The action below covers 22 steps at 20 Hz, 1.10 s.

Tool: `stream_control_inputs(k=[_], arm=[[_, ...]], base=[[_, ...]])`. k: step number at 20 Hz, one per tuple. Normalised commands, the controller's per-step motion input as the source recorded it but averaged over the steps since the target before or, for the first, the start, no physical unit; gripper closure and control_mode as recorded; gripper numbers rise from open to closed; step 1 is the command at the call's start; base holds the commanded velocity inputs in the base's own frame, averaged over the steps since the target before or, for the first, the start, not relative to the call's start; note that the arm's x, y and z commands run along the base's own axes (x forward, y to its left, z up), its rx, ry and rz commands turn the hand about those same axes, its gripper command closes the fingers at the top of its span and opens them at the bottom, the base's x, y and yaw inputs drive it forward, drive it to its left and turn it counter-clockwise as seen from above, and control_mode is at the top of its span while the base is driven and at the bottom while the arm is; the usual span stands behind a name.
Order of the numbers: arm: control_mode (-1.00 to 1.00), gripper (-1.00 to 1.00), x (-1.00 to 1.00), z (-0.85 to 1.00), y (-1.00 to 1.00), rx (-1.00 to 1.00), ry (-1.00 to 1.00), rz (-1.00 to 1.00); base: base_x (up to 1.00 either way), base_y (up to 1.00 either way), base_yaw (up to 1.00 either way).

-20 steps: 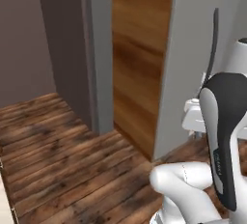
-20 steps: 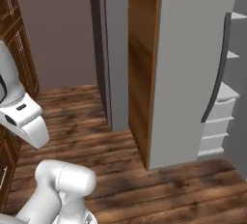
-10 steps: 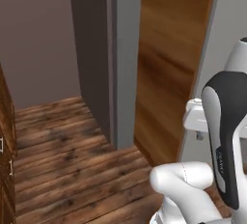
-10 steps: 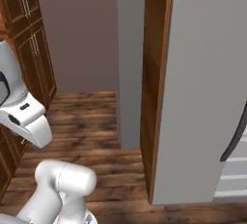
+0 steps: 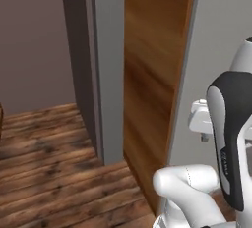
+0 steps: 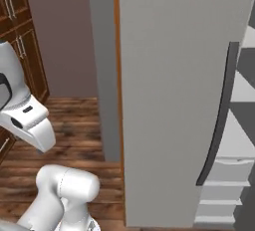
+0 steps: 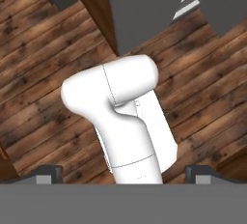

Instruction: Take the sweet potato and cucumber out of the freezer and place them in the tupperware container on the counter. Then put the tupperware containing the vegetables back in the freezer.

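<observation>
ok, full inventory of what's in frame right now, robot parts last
freezer: one, plain grey, tall, fills the middle and right of the right base view; door with dark curved handle is shut, the one to its right stands open
freezer shelves: several, pale grey, behind the handle at lower right
wood side panel: one, brown, between the freezer and a grey post
grey post: one, left of the wood panel
wall: dull mauve-grey, at the back
floor: dark brown planks
wooden cabinets: brown, silver bar handles, far left of the right base view
arm: white with dark joints, lower right of the left base view
pincer: one, dark fingertips wide apart, pointing down at the floor, holding nothing
</observation>
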Motion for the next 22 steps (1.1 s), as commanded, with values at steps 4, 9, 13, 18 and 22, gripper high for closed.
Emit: stream_control_inputs(k=[4,9,13,18,22], arm=[[1.00,-1.00,0.00,0.00,0.00,0.00,0.00,0.00],[1.00,-1.00,0.00,0.00,0.00,0.00,0.00,0.00],[1.00,-1.00,0.00,0.00,0.00,0.00,0.00,0.00],[1.00,-1.00,0.00,0.00,0.00,0.00,0.00,0.00],[1.00,-1.00,0.00,0.00,0.00,0.00,0.00,0.00]], base=[[0.32,-0.78,0.37],[0.36,-0.70,0.46],[0.37,-0.64,0.46],[0.11,-0.68,0.38],[0.00,-0.66,0.28]])
